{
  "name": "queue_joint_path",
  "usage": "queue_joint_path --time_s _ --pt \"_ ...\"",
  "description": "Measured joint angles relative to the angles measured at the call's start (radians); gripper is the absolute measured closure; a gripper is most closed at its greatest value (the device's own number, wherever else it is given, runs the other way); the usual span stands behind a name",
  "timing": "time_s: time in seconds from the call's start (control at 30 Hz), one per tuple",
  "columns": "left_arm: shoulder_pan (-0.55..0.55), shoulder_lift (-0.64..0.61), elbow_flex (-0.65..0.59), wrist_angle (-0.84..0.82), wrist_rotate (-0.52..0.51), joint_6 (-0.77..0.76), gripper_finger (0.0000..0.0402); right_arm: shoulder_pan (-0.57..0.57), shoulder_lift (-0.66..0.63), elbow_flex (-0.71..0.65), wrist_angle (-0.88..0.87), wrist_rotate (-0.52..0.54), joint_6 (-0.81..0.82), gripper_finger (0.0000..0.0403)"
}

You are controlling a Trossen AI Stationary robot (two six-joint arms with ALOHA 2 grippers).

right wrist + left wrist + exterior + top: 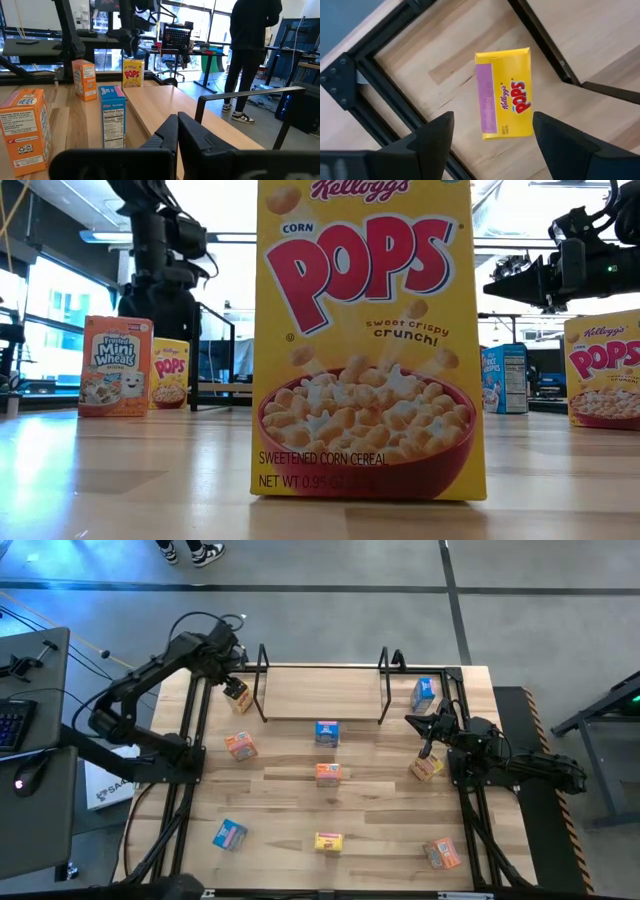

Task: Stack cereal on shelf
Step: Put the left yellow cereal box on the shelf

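Along the near edge of the counter (280,830) stand three small cereal boxes: a blue box (229,834) on the left, a yellow Corn Pops box (328,842) in the middle (it fills the low view) and an orange box (442,854) on the right. Farther in, an orange box (328,774) sits at the counter's centre, with a blue box (326,733) just beyond it, near the front edge of the shelf (322,692). Another orange box (240,746) stands to the left of these, and a yellow box (426,767) lies tilted on the right side, just below the right gripper (425,748), whose fingers are pressed together on nothing. At the back, the shelf's light board between its black wire ends carries no box. A blue box (423,693) stands just outside its right end. Outside its left end, a yellow Pops box (503,100) stands on the counter directly beneath the left gripper (492,137); its fingers (436,134) are spread apart on either side of the box, and no contact with it shows. From the right wrist view, a person (252,50) in dark clothes stands on the floor beyond the counter.
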Motion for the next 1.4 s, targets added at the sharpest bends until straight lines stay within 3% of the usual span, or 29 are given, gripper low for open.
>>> queue_joint_path --time_s 0.4,1.03,1.2,1.4 --pt "-0.001 0.027 -0.071 0.064 0.006 -0.006 0.0137 0.000 0.000 0.000 0.000 0.000 0.000 0.0402" --pt "0.002 -0.027 -0.039 0.048 -0.013 0.028 0.0139 0.000 0.000 0.000 0.000 0.000 0.000 0.0402" --pt "0.002 -0.027 -0.039 0.023 0.099 0.039 0.0143 0.000 0.000 0.000 0.000 0.000 0.000 0.0402" --pt "-0.021 -0.027 -0.039 0.007 0.107 0.036 0.0099 0.000 0.000 0.000 0.000 0.000 0.000 0.0402"
